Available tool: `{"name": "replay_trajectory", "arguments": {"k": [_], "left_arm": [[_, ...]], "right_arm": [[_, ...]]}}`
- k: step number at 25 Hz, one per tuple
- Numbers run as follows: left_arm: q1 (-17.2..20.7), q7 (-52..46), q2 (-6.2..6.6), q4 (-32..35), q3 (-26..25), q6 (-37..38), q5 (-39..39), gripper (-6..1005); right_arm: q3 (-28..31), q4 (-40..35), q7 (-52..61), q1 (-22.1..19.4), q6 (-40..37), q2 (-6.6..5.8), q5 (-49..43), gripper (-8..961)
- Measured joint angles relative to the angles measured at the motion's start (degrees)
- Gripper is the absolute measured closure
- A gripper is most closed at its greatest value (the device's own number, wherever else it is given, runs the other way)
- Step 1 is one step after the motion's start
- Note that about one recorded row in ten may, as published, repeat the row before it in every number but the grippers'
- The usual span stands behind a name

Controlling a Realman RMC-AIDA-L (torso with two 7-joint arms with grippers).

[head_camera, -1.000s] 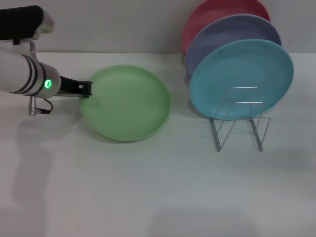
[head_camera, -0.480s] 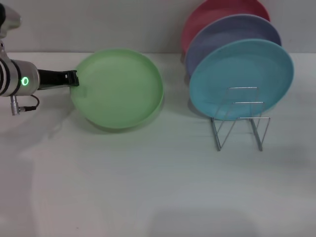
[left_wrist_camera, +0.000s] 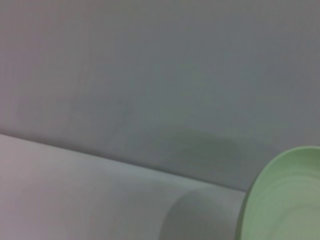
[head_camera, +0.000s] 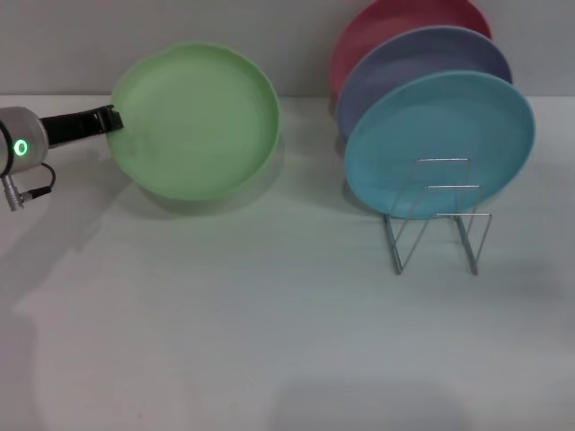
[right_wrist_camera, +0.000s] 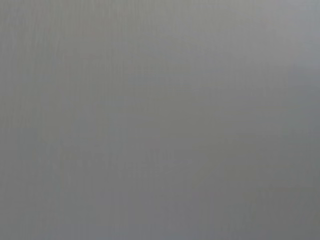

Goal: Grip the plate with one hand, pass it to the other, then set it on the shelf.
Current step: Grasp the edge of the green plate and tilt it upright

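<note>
Green plate (head_camera: 195,121) is held clenched at its rim by left gripper (head_camera: 111,119), lifted off table (head_camera: 269,341) near far-left edge, tilted up for handover; shelf (head_camera: 437,215) far-right, w/ other plates; right gripper unseen.

The plate (head_camera: 196,121) looks like matt, smooth green plastic. The shelf (head_camera: 437,223) is thin, shiny metal wire. The table (head_camera: 269,341) is smooth, matt white.
</note>
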Motion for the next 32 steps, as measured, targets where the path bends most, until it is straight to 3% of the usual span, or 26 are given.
{"name": "replay_trajectory", "arguments": {"k": [6,9,15,19,26,32], "left_arm": [[2.7,2.0,-0.07,0.4,4.5,6.4,-7.1,959],[4.5,7.6,-0.12,0.9,6.3,8.8,-15.2,959],[6.7,14.9,-0.18,1.2,10.7,13.8,-23.7,959],[7.1,15.5,-0.08,1.4,15.6,19.8,-24.0,959],[6.8,15.5,-0.10,1.0,18.4,24.7,-23.9,959],[7.1,15.5,-0.11,2.0,26.3,34.0,-23.9,959]], "right_arm": [[0.0,0.0,0.0,0.1,0.8,-0.02,0.0,388],[0.0,0.0,0.0,0.2,1.3,-0.02,0.0,388],[0.0,0.0,0.0,0.2,1.5,-0.02,0.0,388],[0.0,0.0,0.0,0.1,1.5,-0.02,0.0,388],[0.0,0.0,0.0,0.0,1.9,0.01,-0.6,388],[0.0,0.0,0.0,-0.1,2.3,0.14,-0.7,388]]}}
